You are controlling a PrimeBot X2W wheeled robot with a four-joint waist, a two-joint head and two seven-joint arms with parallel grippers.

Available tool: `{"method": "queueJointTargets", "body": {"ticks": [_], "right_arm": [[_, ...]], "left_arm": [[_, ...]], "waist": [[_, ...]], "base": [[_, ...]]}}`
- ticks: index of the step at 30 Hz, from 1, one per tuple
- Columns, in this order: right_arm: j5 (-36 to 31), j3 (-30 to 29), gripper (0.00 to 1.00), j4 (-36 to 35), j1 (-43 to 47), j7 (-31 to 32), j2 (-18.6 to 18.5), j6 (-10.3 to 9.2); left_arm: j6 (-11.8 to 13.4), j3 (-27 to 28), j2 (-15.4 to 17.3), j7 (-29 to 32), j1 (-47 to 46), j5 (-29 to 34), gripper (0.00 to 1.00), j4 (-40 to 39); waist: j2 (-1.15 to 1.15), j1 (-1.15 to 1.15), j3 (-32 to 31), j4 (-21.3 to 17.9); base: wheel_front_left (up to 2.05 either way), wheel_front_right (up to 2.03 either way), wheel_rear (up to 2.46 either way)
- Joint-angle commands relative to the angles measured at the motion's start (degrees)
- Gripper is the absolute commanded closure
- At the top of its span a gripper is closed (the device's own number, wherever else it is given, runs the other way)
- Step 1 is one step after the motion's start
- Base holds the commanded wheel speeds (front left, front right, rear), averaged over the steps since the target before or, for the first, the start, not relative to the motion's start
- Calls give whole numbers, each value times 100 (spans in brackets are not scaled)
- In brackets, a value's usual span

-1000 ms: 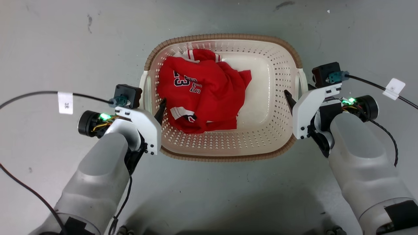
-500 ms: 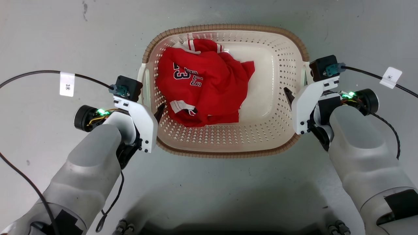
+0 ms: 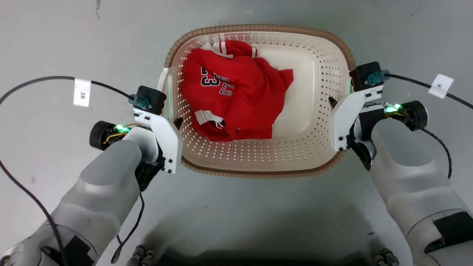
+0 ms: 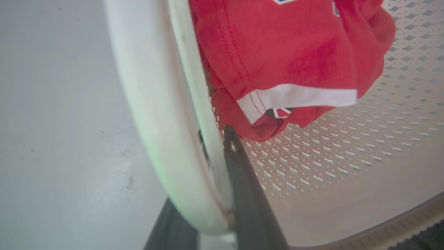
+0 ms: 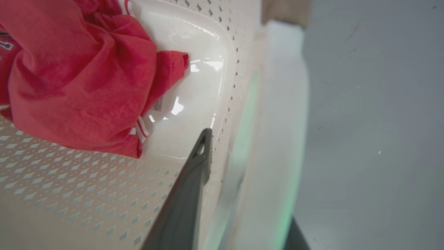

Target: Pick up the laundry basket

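Change vs. 1.0 s ago: the laundry basket (image 3: 258, 28) showed larger and higher in the head view. A dark stain (image 3: 98, 4) on the floor (image 3: 48, 44) had slid to the top edge, so the head camera itself had shifted. Both grippers kept their places at the handles.

Left: the left gripper (image 3: 173, 120) was closed over the basket's white left handle (image 4: 149, 86). In the left wrist view the inner finger (image 4: 242, 180) lay against the inside of the perforated wall and the other finger sat outside, with the handle bar pinched between them.

Centre: the basket was between the two arms, above grey floor. Whether its base touched the floor could not be told. It contained one crumpled red jersey (image 3: 236, 103) with white trim and a dark "23", bunched in the left half against the left wall. The right half of the basket's bottom was glossy and bare.

Right: the right gripper (image 3: 340, 99) was still closing on the right handle (image 5: 277, 104), with one finger (image 5: 187, 201) inside the wall and the other outside.
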Motion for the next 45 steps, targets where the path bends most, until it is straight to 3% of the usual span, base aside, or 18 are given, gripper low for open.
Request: {"method": "queueJointTargets", "body": {"ticks": [1, 12, 27, 37, 45], "right_arm": [[-44, 46, 100, 24, -87, -6, -31, -1], [155, 245, 100, 156, 73, 425, -33, 0], [1056, 1097, 100, 73, 582, 2195, -48, -2], [1933, 1980, 100, -444, 997, 3574, -42, 2], [2403, 2367, 100, -546, 1274, 4100, -27, 8]], "left_arm": [[-10, -52, 54, -14, -91, -14, 100, -8], [-11, -668, 261, 228, -37, -684, 100, -213], [-16, -1369, 899, 1723, 343, -2011, 100, -983], [-16, -1511, 1080, 2788, 664, -2520, 100, -1147], [-17, -1543, 1053, 3453, 1034, -2881, 100, -1152]], "waist": [[0, 0, 0, 0], [0, 0, -555, -44], [0, 0, -2704, -213], [0, 0, -3900, -320], [0, 0, -4694, -345]], "base": [[0, 0, 0], [0, 0, 0], [0, 0, 0], [0, 0, 0], [0, 0, 0]]}}
